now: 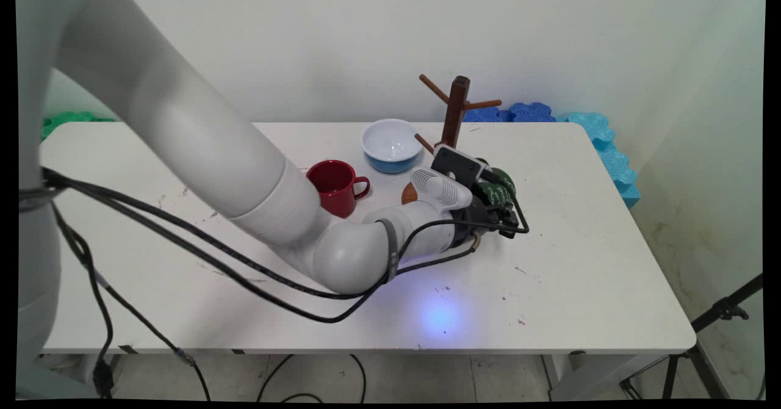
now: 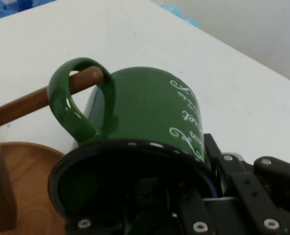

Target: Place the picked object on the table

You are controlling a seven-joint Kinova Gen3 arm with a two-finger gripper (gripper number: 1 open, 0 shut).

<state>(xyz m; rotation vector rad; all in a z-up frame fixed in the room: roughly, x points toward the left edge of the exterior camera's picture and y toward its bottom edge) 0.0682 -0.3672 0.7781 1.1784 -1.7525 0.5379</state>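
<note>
My gripper (image 1: pixel 495 209) (image 2: pixel 186 171) is shut on the rim of a dark green mug (image 1: pixel 501 187) (image 2: pixel 145 105) with white lettering. The mug lies tilted on its side, mouth toward the hand. In the hand view its handle (image 2: pixel 74 105) loops around a lower peg (image 2: pixel 32 102) of the wooden mug tree (image 1: pixel 455 111). The tree's round base (image 1: pixel 409 194) (image 2: pixel 27 186) lies just beside the mug. One finger reaches inside the mug and is mostly hidden in the dark.
A red mug (image 1: pixel 335 187) stands left of the tree, partly behind my arm. A white bowl with a blue outside (image 1: pixel 391 145) sits behind it. Blue and cyan foam mats (image 1: pixel 601 137) line the table's far right edge. A tripod (image 1: pixel 720 311) stands at the lower right.
</note>
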